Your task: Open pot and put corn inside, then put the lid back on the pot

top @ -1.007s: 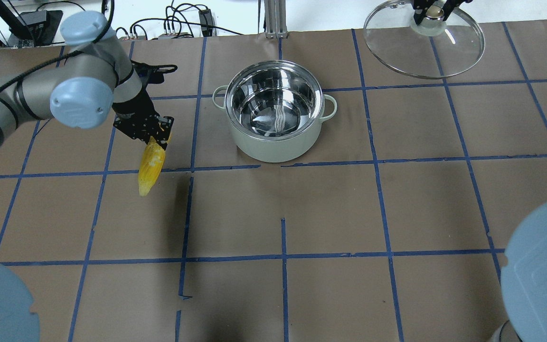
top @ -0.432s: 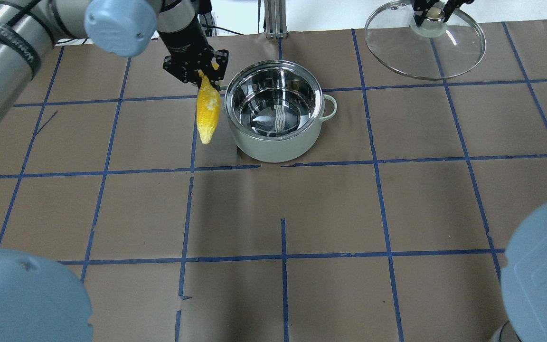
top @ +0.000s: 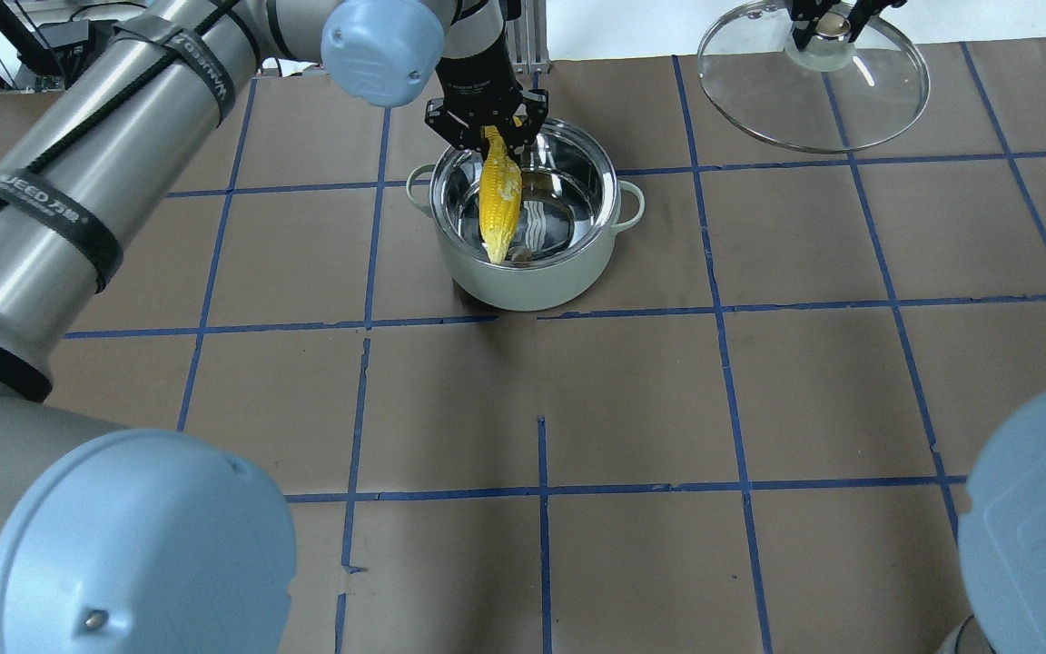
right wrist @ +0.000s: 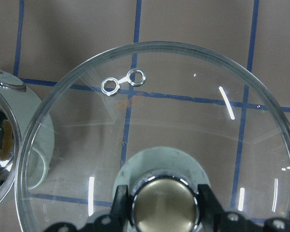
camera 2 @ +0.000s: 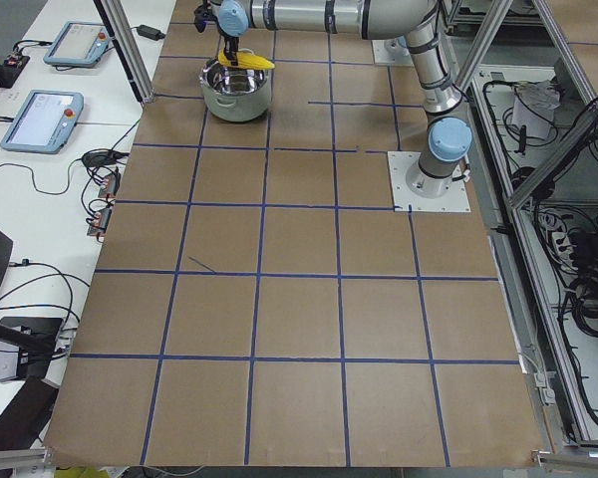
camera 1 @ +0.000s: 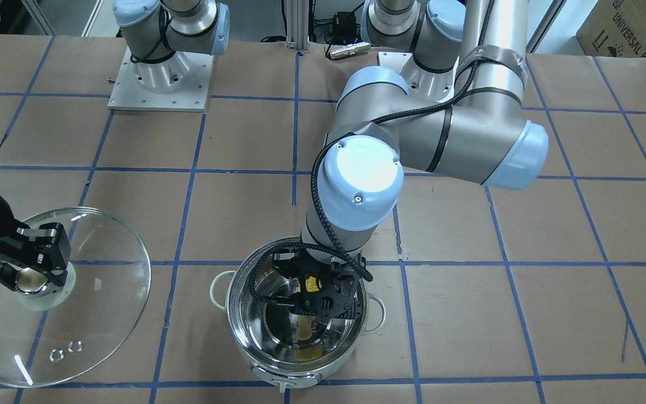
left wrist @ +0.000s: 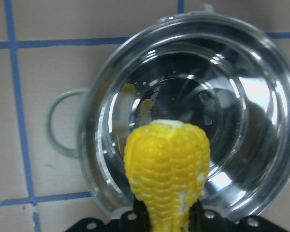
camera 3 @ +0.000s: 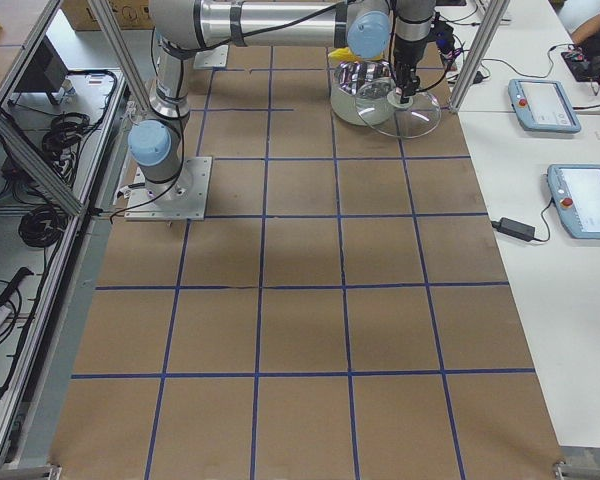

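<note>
**Corn held over the open pot, lid held off to the side**

Seen from overhead, the steel pot (top: 532,286) stands uncovered on the brown-papered table (top: 759,409), which is marked with a grid of blue tape. The pot has a pale loop handle (top: 634,204) at 3 o'clock and another at 9 o'clock.

The left gripper (top: 493,136) hangs over the pot's rim at about 11 o'clock. Its fingers pinch one end of the yellow corn (top: 499,204). The cob lies across the opening with its tip towards 6 o'clock. In the left side view the corn lies above the rim, not down inside the pot.

The glass lid (top: 859,113) is well apart from the pot, at about 2 o'clock from it. The right gripper (right wrist: 160,205) clamps the lid's central knob (right wrist: 160,208), one finger on each side. The two small vent rings (right wrist: 121,83) sit near the lid's edge. The lid is held clear of the table.
</note>
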Motion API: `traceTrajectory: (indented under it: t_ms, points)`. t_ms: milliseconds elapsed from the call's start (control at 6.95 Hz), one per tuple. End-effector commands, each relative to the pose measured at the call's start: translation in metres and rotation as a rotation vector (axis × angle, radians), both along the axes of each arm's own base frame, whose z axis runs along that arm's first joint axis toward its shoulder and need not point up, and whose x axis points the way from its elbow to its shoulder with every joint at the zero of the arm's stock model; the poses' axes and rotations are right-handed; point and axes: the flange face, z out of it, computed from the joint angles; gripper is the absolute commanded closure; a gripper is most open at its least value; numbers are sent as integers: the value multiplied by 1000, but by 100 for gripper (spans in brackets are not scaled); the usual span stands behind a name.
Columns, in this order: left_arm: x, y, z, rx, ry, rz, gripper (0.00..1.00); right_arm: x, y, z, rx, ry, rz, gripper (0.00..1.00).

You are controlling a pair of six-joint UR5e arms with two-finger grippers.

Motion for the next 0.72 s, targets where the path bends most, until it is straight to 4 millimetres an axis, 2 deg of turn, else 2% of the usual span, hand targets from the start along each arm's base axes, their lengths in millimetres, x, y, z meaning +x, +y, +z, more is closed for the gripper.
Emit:
traceTrajectory:
  t_ms: [0,144,288,432,576]
  points:
    - [-16,-16,-25,-39,7,-13,77,1,0,-1,2,-3,-6,94]
    - [-17,-21,-34,-37,7,-23,64,1,-1,-2,2,-3,-6,94]
    - [-15,-24,-35,-51,10,-20,49,4,-1,2,-4,-3,-11,94]
    - [-17,-24,-42,-40,10,-20,0,12,0,0,0,-5,-11,94]
    - [-13,-27,-38,-44,17,-18,0,16,1,0,0,-3,-5,94]
